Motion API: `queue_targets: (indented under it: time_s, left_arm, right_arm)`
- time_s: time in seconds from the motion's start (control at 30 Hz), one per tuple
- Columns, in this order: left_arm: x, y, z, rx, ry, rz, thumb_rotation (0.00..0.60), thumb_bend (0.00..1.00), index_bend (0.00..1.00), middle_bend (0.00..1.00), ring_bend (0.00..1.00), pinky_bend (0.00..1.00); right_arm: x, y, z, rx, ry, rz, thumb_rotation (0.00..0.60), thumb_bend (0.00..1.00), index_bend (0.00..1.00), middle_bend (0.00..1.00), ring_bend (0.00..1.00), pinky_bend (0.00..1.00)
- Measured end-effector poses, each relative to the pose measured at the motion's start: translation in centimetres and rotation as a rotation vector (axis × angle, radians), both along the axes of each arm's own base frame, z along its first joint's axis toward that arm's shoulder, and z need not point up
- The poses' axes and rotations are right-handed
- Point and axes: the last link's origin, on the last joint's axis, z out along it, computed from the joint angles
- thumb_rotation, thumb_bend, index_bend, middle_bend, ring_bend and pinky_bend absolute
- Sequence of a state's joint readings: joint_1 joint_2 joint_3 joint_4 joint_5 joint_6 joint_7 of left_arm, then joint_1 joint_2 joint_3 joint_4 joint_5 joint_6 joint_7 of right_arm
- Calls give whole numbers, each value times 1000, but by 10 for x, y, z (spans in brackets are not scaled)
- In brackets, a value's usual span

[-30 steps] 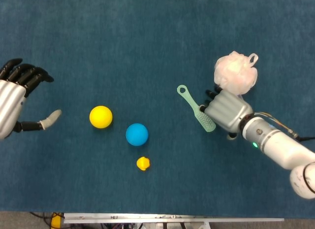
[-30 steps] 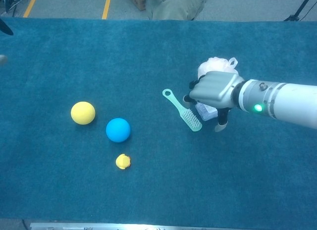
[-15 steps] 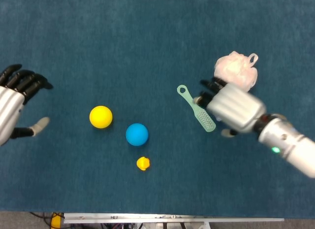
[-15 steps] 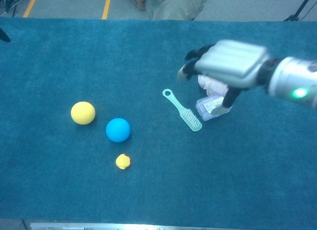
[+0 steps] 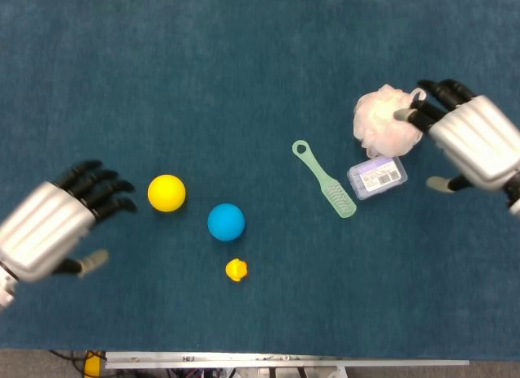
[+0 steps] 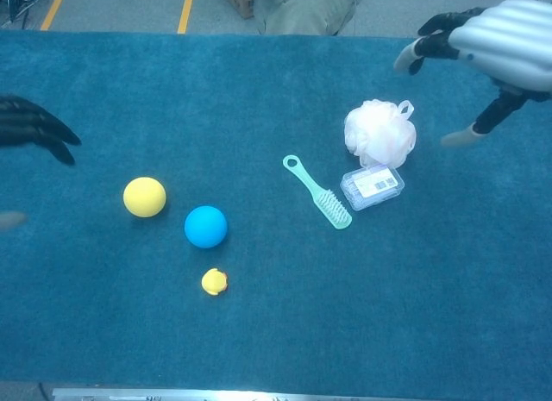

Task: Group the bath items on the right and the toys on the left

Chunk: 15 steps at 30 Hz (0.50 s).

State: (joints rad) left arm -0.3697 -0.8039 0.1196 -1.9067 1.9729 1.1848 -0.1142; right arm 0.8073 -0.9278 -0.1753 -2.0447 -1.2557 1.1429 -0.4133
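Right of the blue ball [image 5: 226, 222], the green brush [image 5: 325, 180], clear soap case [image 5: 377, 176] and pink loofah [image 5: 388, 120] already cluster as bath items, toys lying leftward, so both the right hand [image 5: 474, 140] and left hand [image 5: 50, 231] hover spread, holding nothing.

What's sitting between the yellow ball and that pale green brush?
The blue ball lies between the yellow ball and the pale green brush, slightly nearer the robot; both views show it.
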Motion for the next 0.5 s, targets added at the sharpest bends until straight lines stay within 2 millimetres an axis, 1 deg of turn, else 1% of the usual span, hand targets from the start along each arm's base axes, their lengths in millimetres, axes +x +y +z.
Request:
queue_targets:
  time_s: [0.27,0.5]
  left_arm:
    - [14,-11,-34,-113,52,-97,600,239,271,86,23,80]
    - [28,-12,-64,-136,82,-219,600,240,271,37,0,53]
  right_arm:
    - [-12,0,8,-20,-9,-21,533,0,249,314,96,165]
    - [-22,1,12,-30,-6,-46,533,0,250,314,96,165]
